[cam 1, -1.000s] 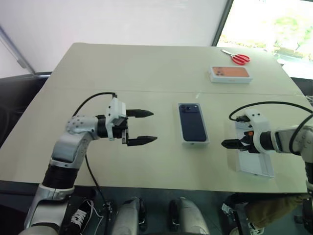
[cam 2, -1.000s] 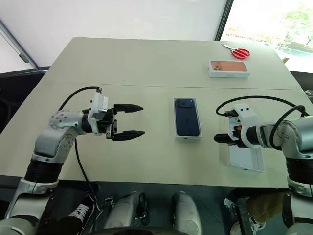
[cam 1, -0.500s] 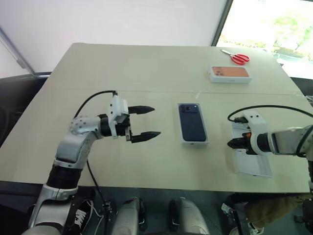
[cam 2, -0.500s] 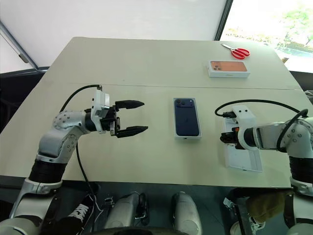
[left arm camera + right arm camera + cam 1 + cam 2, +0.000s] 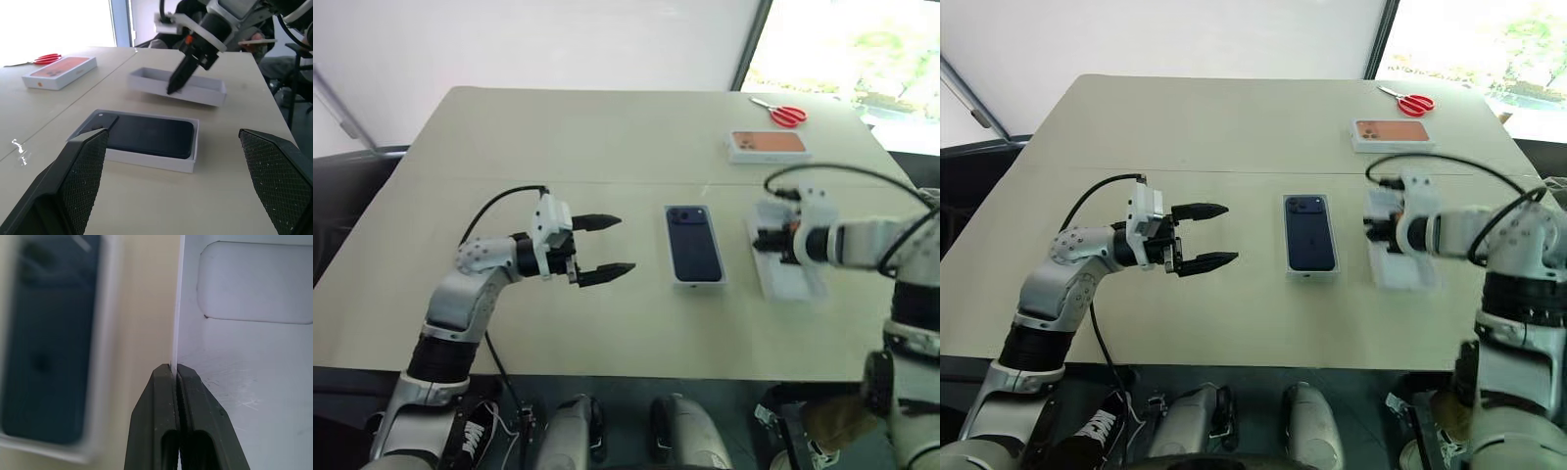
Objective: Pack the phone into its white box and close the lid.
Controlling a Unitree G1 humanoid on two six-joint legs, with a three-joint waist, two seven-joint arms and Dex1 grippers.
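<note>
Beige tabletop (image 5: 558, 137) fills the room's middle. Right gripper (image 5: 176, 373) pinches the lid (image 5: 195, 90) by its left wall, holding it tilted off the surface. Just left, the phone (image 5: 693, 243) lies in the white box (image 5: 146, 157). Farther left, left gripper (image 5: 607, 247) hangs open.
</note>
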